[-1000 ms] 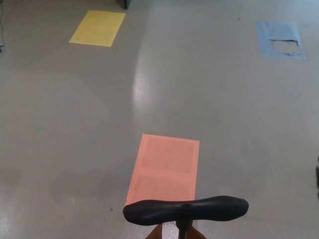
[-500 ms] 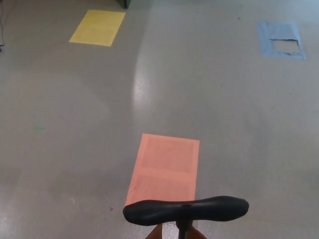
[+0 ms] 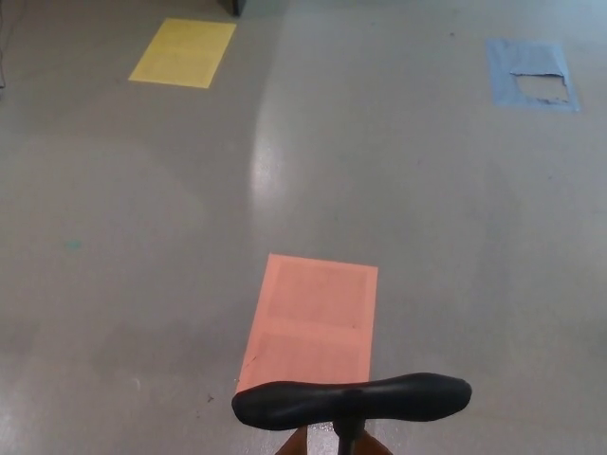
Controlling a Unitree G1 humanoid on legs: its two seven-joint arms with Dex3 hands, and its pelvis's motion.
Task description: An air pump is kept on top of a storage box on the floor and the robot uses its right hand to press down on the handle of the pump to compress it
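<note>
Centrally, at the bottom edge, the black T-shaped plastic pump handle [image 3: 352, 399] stands raised on its rod — presumably extended, ready for pressing. Neither robot hand is in view, so their state cannot be told; the storage box is largely hidden below.

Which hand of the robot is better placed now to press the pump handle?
Neither hand shows, so placement cannot be compared. The pump handle lies crosswise, free and untouched, reaching slightly further toward the robot's right; the right hand seems reasonable.
</note>
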